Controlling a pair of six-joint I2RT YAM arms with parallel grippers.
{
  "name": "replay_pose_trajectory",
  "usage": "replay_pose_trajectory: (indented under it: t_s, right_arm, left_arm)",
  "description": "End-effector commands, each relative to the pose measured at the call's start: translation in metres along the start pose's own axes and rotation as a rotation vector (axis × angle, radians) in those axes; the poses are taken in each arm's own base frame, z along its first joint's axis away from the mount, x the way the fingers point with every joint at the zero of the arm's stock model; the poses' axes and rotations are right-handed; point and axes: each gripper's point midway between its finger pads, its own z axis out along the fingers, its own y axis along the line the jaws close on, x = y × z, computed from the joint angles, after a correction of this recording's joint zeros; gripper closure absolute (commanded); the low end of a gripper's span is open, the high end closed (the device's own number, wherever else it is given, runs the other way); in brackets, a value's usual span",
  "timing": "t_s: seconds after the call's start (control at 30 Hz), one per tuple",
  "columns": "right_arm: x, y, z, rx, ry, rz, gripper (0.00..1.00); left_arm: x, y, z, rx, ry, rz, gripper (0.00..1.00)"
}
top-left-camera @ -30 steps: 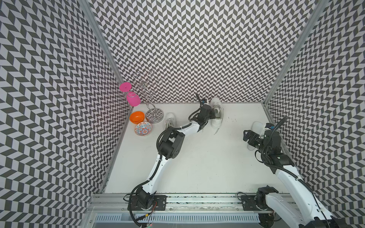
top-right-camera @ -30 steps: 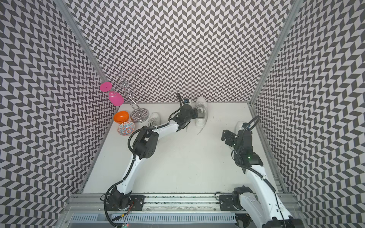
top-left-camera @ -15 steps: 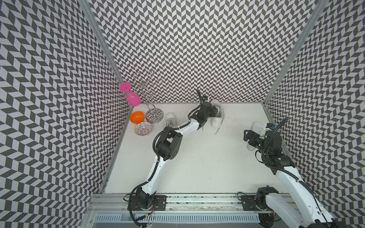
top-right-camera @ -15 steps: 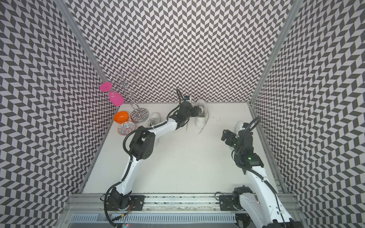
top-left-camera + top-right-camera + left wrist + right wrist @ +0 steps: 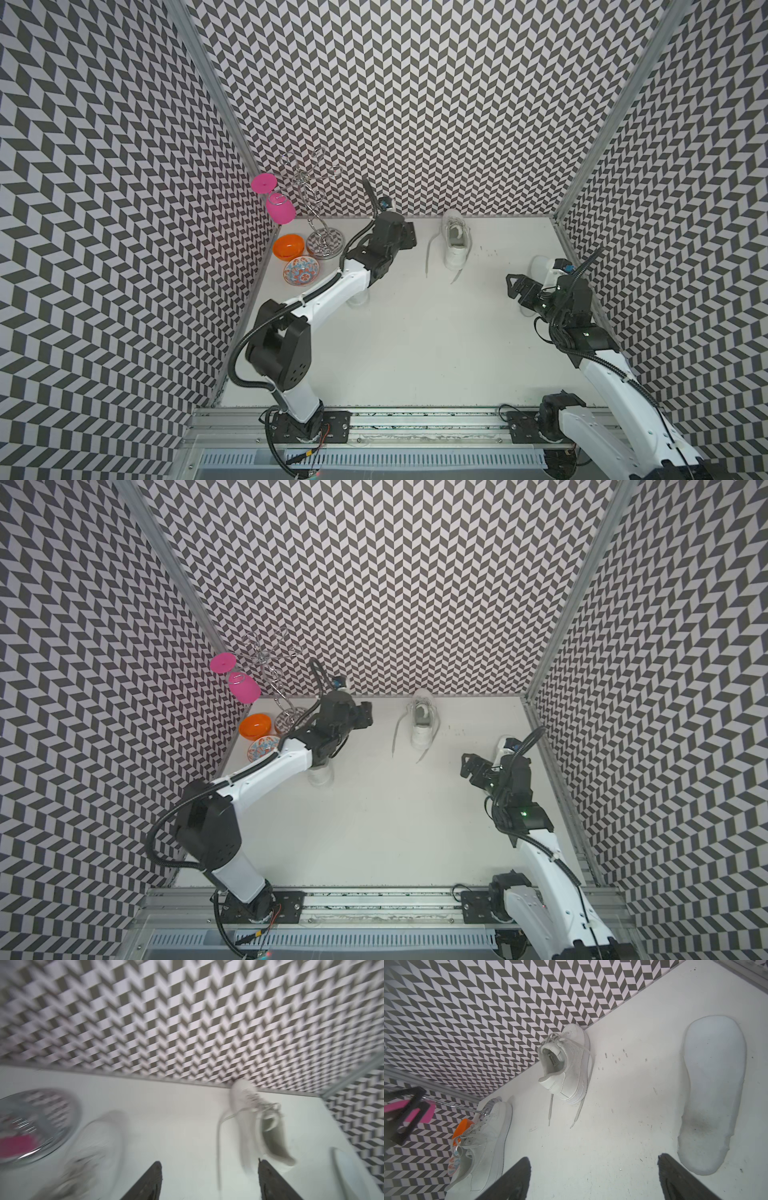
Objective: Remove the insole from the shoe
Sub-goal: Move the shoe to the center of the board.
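A white shoe point(image 5: 456, 243) point(image 5: 424, 727) point(image 5: 566, 1068) stands alone near the back wall, laces trailing forward, and it is blurred in the left wrist view point(image 5: 247, 1124). A white insole point(image 5: 540, 266) point(image 5: 712, 1093) lies flat on the table by the right wall, outside the shoe. My left gripper point(image 5: 409, 237) point(image 5: 366, 715) point(image 5: 208, 1164) is open and empty, a short way left of the shoe. My right gripper point(image 5: 511, 286) point(image 5: 466, 764) point(image 5: 593, 1159) is open and empty too, just left of the insole.
A second white shoe point(image 5: 357, 297) point(image 5: 483, 1142) sits partly under my left forearm. At the back left stand a chrome rack point(image 5: 324, 245) with a pink glass point(image 5: 280, 210), an orange bowl point(image 5: 287, 246) and a patterned bowl point(image 5: 301, 271). Patterned walls close in three sides.
My left gripper has opened, let go of the shoe and drawn back to the left. The shoe stays near the back wall. The right arm has barely moved.
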Motion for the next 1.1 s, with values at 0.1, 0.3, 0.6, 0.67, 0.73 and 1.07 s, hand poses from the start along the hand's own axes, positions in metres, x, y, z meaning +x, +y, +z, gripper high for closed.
replay_pose_trajectory:
  t_s: [0.1,0.3,0.6,0.67,0.73,1.07]
  right_arm:
    - [0.002,0.035,0.008,-0.099,0.010,-0.043,0.05]
    - [0.023,0.054,0.014,-0.123,0.040,-0.054,0.05]
    - [0.030,0.064,0.019,-0.137,0.057,-0.069,0.05]
    - [0.030,0.065,0.018,-0.138,0.059,-0.069,0.05]
    - [0.030,0.064,0.017,-0.137,0.055,-0.070,0.05]
    - [0.034,0.059,0.019,-0.119,0.061,-0.071,0.05]
  left_arm:
    - [0.024,0.099,-0.056,-0.288,-0.064,-0.102,0.25]
    - [0.045,0.133,-0.048,-0.221,0.058,-0.167,0.43]
    - [0.084,0.149,-0.028,-0.192,0.237,-0.191,0.44]
    - [0.096,0.154,-0.020,-0.218,0.290,-0.186,0.47]
    - [0.106,0.154,-0.014,-0.216,0.324,-0.192,0.51]
    - [0.131,0.161,-0.011,-0.233,0.365,-0.203,0.63]
